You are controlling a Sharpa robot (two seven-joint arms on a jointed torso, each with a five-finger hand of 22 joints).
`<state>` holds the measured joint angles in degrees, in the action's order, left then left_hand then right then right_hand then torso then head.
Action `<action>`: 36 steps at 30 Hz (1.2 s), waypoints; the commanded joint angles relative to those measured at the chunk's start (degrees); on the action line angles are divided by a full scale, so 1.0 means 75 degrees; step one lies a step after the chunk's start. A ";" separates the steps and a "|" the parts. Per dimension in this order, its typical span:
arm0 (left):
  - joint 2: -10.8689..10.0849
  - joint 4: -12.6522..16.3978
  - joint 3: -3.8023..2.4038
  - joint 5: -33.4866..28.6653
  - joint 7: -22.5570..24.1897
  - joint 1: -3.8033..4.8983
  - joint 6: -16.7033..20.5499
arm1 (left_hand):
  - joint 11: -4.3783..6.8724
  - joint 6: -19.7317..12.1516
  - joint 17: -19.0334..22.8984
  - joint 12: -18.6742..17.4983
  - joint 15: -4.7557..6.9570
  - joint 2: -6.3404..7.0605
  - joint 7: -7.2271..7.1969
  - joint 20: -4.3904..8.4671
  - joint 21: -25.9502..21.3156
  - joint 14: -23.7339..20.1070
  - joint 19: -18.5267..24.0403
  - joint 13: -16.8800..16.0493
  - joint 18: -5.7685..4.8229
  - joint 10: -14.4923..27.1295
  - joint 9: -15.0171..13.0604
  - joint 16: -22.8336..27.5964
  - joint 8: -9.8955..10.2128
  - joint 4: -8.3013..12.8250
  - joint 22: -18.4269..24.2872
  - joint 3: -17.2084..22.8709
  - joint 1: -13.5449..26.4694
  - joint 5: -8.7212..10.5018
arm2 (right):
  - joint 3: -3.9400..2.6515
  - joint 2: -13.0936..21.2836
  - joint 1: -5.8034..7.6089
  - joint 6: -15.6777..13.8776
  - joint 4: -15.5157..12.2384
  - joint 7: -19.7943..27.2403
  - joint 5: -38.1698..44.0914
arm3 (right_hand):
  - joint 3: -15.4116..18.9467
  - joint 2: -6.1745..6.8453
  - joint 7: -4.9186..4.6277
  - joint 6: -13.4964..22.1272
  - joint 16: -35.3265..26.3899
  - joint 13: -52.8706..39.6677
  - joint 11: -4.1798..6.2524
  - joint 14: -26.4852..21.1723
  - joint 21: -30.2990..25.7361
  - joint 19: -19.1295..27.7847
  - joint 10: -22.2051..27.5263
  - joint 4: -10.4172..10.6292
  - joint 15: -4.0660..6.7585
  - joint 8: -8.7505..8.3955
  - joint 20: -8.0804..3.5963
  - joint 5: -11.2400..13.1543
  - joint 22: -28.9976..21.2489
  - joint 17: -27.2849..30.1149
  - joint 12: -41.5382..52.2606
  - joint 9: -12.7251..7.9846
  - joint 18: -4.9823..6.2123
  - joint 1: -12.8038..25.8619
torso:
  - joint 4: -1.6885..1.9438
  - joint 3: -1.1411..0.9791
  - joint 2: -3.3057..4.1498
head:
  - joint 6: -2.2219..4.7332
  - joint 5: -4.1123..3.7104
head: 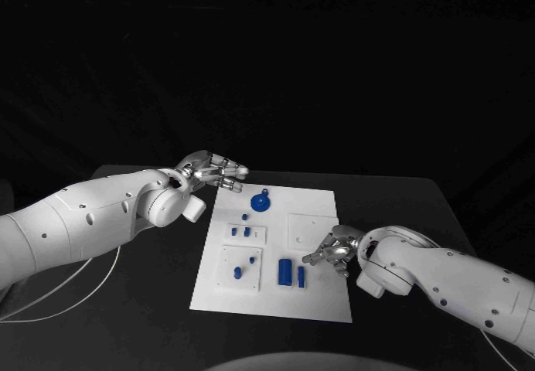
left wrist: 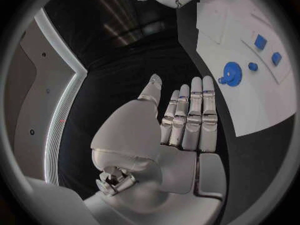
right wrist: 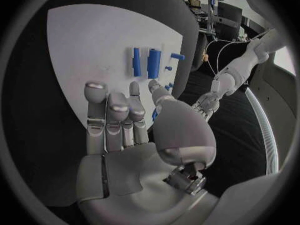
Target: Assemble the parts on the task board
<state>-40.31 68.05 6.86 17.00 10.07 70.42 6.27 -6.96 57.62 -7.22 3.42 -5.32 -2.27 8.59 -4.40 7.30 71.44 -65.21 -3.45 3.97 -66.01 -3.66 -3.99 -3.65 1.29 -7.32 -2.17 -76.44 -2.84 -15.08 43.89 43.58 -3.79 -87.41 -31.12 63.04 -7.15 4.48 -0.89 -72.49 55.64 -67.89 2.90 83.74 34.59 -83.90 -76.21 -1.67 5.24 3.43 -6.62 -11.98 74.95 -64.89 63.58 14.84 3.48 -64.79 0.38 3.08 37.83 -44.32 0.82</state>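
task board [head: 315, 202]: holds blue parts [head: 285, 270]
left hand [head: 214, 174]: far-left corner, fingers apart, empty
right hand [head: 332, 251]: right edge, fingers apart, empty

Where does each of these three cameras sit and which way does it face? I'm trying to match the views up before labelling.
Head view: on the robot's head, looking down at the task board; both arms enter, left hand at the board's far corner, right hand over its right edge.
Left wrist view: behind the left hand, facing along its open fingers beside the board; blue gear ahead.
Right wrist view: behind the right hand, facing across the board to two blue bars.
Shared: all three show the white board.
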 commanded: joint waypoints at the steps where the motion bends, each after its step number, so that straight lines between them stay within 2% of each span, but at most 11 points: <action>1: 0.0023 0.0009 -0.0003 -0.0037 0.0123 -0.0004 -0.0020 | 0.0012 -0.0055 -0.0007 -0.0001 0.0008 -0.0002 -0.0011 0.0010 -0.0040 -0.0016 0.0041 0.0001 -0.0042 0.0022 -0.0002 0.0014 -0.0006 -0.0026 -0.0007 0.0011 0.0063 -0.0013 | 0.0035 -0.0088 -0.0010 0.0112 0.0054 -0.0227 0.0360 | -0.0083 0.0143 0.0008 -0.0081 0.0057 -0.0027 0.0037 -0.0002 0.0053 -0.0394 -0.0037 0.0060 0.0070 0.0036 -0.0059 0.0076 0.0037 -0.0016 0.0039 0.0266 -0.0064 -0.0059 | 0.0007 0.0009 0.0000 | -0.0034 0.0002; 4: 0.0024 0.0017 -0.0003 -0.0037 0.0123 -0.0007 -0.0027 | 0.0012 -0.0052 -0.0008 -0.0002 0.0007 -0.0006 -0.0011 0.0010 -0.0040 -0.0020 0.0044 0.0001 -0.0044 0.0022 -0.0002 0.0016 -0.0006 -0.0018 -0.0009 0.0015 0.0062 -0.0013 | 0.0066 -0.0164 -0.0020 0.0116 0.0101 -0.0322 0.0550 | -0.0114 0.0231 0.0072 -0.0202 0.0063 -0.0049 0.0074 -0.0002 0.0067 -0.0396 -0.0048 0.0082 0.0093 0.0068 -0.0076 0.0101 0.0042 -0.0017 0.0047 0.0577 -0.0076 -0.0164 | 0.0007 0.0009 -0.0001 | -0.0057 0.0010; 6: 0.0024 0.0025 -0.0004 -0.0037 0.0121 -0.0008 -0.0035 | 0.0012 -0.0052 -0.0009 -0.0002 0.0007 -0.0006 -0.0011 0.0010 -0.0040 -0.0020 0.0045 0.0001 -0.0044 0.0022 -0.0002 0.0016 -0.0006 -0.0018 -0.0009 0.0016 0.0062 -0.0013 | 0.0085 -0.0204 -0.0028 0.0113 0.0123 -0.0388 0.0724 | -0.0112 0.0306 0.0162 -0.0344 0.0066 -0.0090 0.0134 -0.0002 0.0071 -0.0395 -0.0095 0.0023 0.0134 0.0142 -0.0108 0.0186 0.0043 -0.0023 0.0086 0.1058 -0.0102 -0.0281 | 0.0007 0.0005 -0.0001 | -0.0061 0.0021; 7: 0.0024 0.0028 -0.0004 -0.0037 0.0118 -0.0008 -0.0040 | 0.0012 -0.0052 -0.0009 -0.0002 0.0007 -0.0006 -0.0011 0.0010 -0.0040 -0.0020 0.0045 0.0001 -0.0044 0.0022 -0.0002 0.0016 -0.0006 -0.0018 -0.0009 0.0016 0.0062 -0.0013 | 0.0095 -0.0221 -0.0032 0.0107 0.0130 -0.0414 0.0794 | -0.0117 0.0348 0.0225 -0.0388 0.0061 -0.0090 0.0162 -0.0003 0.0071 -0.0395 -0.0115 0.0014 0.0154 0.0245 -0.0136 0.0244 0.0042 -0.0024 0.0073 0.1567 -0.0127 -0.0341 | 0.0009 0.0006 -0.0002 | -0.0066 0.0025; 8: 0.0023 0.0031 -0.0004 -0.0037 0.0115 -0.0009 -0.0045 | 0.0012 -0.0052 -0.0009 -0.0002 0.0007 -0.0006 -0.0011 0.0010 -0.0040 -0.0020 0.0045 0.0001 -0.0044 0.0022 -0.0002 0.0016 -0.0006 -0.0018 -0.0009 0.0016 0.0062 -0.0013 | 0.0107 -0.0237 -0.0035 0.0099 0.0135 -0.0437 0.0850 | -0.0212 0.0377 0.0259 0.0060 0.0046 -0.0093 0.0184 -0.0009 0.0057 -0.0397 -0.0152 0.0155 0.0182 0.0327 -0.0204 0.0233 0.0028 -0.0029 0.0008 0.3688 -0.0218 -0.0363 | 0.0005 0.0005 -0.0003 | -0.0069 0.0024; 9: 0.0022 0.0034 -0.0004 -0.0037 0.0112 -0.0009 -0.0050 | 0.0012 -0.0052 -0.0009 -0.0002 0.0007 -0.0006 -0.0011 0.0010 -0.0040 -0.0020 0.0045 0.0001 -0.0044 0.0022 -0.0002 0.0016 -0.0006 -0.0018 -0.0009 0.0016 0.0062 -0.0013 | 0.0118 -0.0253 -0.0039 0.0090 0.0139 -0.0458 0.0898 | -0.0220 0.0418 0.0294 -0.0157 0.0052 -0.0138 0.0182 0.0008 0.0052 -0.0401 -0.0138 0.0153 0.0197 0.0134 -0.0167 0.0258 0.0025 -0.0022 0.0049 0.3887 -0.0158 -0.0353 | 0.0002 0.0007 -0.0003 | -0.0067 0.0022; 11: 0.0022 0.0037 -0.0004 -0.0037 0.0109 -0.0010 -0.0059 | 0.0012 -0.0052 -0.0009 -0.0002 0.0007 -0.0006 -0.0011 0.0010 -0.0040 -0.0020 0.0045 0.0001 -0.0044 0.0022 -0.0002 0.0016 -0.0006 -0.0018 -0.0009 0.0016 0.0062 -0.0013 | 0.0133 -0.0280 -0.0043 0.0073 0.0147 -0.0489 0.0967 | -0.0219 0.0410 0.0329 -0.0209 0.0046 -0.0130 0.0213 0.0004 0.0055 -0.0397 -0.0146 0.0142 0.0190 0.0085 -0.0176 0.0254 0.0022 -0.0010 0.0031 0.4547 -0.0174 -0.0352 | -0.0006 0.0007 -0.0002 | -0.0072 0.0028; 14: 0.0024 0.0041 -0.0004 -0.0037 0.0105 -0.0013 -0.0075 | 0.0010 -0.0055 -0.0008 -0.0001 0.0005 -0.0012 -0.0010 0.0009 -0.0042 -0.0027 0.0048 0.0001 -0.0044 0.0026 -0.0002 0.0017 -0.0006 -0.0018 -0.0010 0.0017 0.0068 -0.0013 | 0.0156 -0.0334 -0.0049 0.0027 0.0180 -0.0536 0.1052 | -0.0247 0.0415 0.0358 -0.0243 0.0035 -0.0179 0.0232 -0.0010 0.0065 -0.0402 -0.0201 0.0202 0.0203 0.0060 -0.0190 0.0249 0.0014 0.0010 0.0088 0.5251 -0.0182 -0.0304 | -0.0003 0.0001 0.0000 | -0.0082 0.0043; 20: 0.0019 0.0056 -0.0004 -0.0037 0.0097 -0.0018 -0.0096 | 0.0010 -0.0055 -0.0008 -0.0001 0.0005 -0.0012 -0.0010 0.0009 -0.0042 -0.0027 0.0048 0.0001 -0.0044 0.0026 -0.0002 0.0017 -0.0006 -0.0018 -0.0010 0.0017 0.0068 -0.0013 | 0.0200 -0.0450 -0.0073 -0.0042 0.0298 -0.0623 0.1158 | -0.0311 0.0406 0.0415 -0.0300 0.0037 -0.0331 0.0250 -0.0007 0.0080 -0.0404 -0.0341 0.0321 0.0234 0.0043 -0.0221 0.0212 -0.0022 0.0048 0.0240 0.5963 -0.0195 -0.0254 | 0.0001 -0.0002 0.0001 | -0.0111 0.0049; 30: 0.0006 0.0073 -0.0004 -0.0037 0.0089 -0.0021 -0.0109 | 0.0010 -0.0055 -0.0008 -0.0001 0.0005 -0.0012 -0.0010 0.0009 -0.0042 -0.0027 0.0048 0.0001 -0.0044 0.0026 -0.0002 0.0017 -0.0006 -0.0018 -0.0010 0.0017 0.0068 -0.0013 | 0.0253 -0.0610 -0.0145 -0.0032 0.0465 -0.0670 0.1262 | -0.0329 0.0413 0.0451 -0.0369 0.0015 -0.0573 0.0275 -0.0016 0.0108 -0.0401 -0.0457 0.0463 0.0261 0.0038 -0.0248 0.0171 -0.0094 0.0111 0.0387 0.6287 -0.0206 -0.0212 | -0.0004 -0.0001 -0.0002 | -0.0138 0.0056; 36: -0.0006 0.0078 -0.0004 -0.0037 0.0085 -0.0021 -0.0107 | 0.0010 -0.0055 -0.0008 -0.0001 0.0005 -0.0012 -0.0010 0.0009 -0.0042 -0.0027 0.0048 0.0001 -0.0044 0.0026 -0.0002 0.0017 -0.0006 -0.0018 -0.0010 0.0017 0.0068 -0.0013 | 0.0283 -0.0591 -0.0163 -0.0019 0.0495 -0.0663 0.1300 | -0.0332 0.0420 0.0454 -0.0383 0.0015 -0.0603 0.0277 -0.0016 0.0117 -0.0402 -0.0475 0.0462 0.0263 0.0039 -0.0249 0.0141 -0.0099 0.0116 0.0407 0.6291 -0.0205 -0.0214 | -0.0013 0.0001 -0.0004 | -0.0137 0.0072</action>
<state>-40.40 68.47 6.86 16.97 10.10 70.25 6.16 -6.96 57.62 -7.19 3.42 -5.32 -2.27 8.59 -4.40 7.30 71.44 -65.21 -3.45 3.97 -66.01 -3.66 -3.99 -3.65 1.29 -7.30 -2.16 -76.43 -2.84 -13.15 39.34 42.62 -4.29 -83.93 -35.51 71.65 -9.50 7.79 2.58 -75.04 55.90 -72.33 5.02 83.69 35.28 -84.05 -79.36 1.52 6.84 4.10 -8.20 -10.67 74.29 -64.08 66.47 61.95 2.59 -66.71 0.33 3.07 37.83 -45.38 1.33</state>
